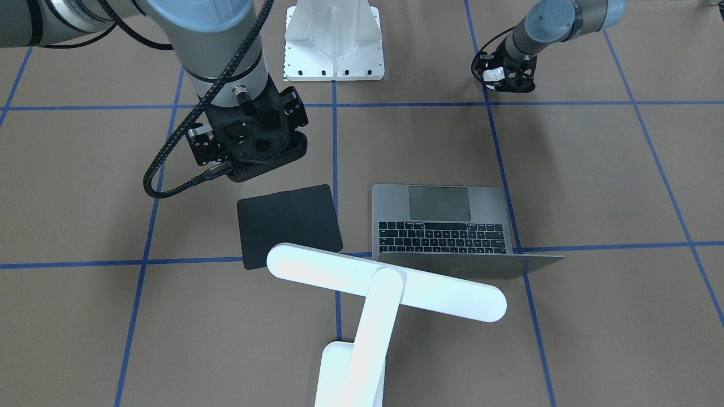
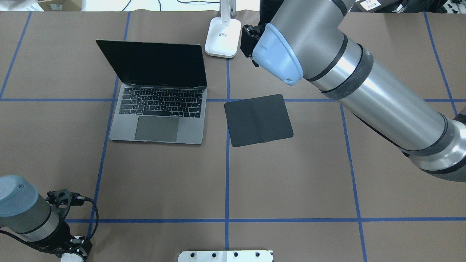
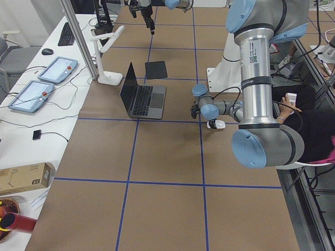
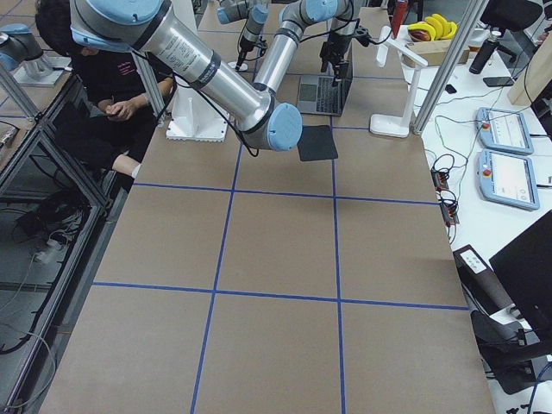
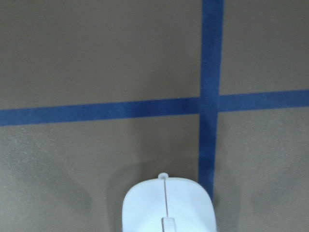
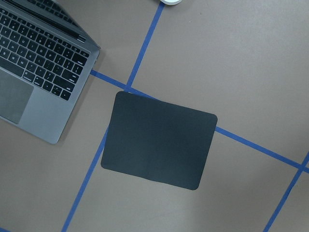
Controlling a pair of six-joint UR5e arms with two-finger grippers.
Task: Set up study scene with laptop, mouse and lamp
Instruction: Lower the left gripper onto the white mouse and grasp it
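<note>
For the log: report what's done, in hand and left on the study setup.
Done: laptop open, lamp standing by it. In hand: left end effector over the mouse, grip unclear. Left: mouse likely goes to the black pad.

Even, bright overhead light casts soft shadows; the lamp [image 1: 452, 297] glares overexposed, and the mouse [image 5: 166, 205] looks slightly soft.

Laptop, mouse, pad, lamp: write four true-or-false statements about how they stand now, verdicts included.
1. The laptop is open, its screen dark. True.
2. The mouse sits on the black pad. False: the pad is bare; the mouse lies on the table by the left end effector.
3. The lamp lies toppled. False: it stands upright on its base.
4. The black pad lies beside the laptop without touching it. True.
</note>
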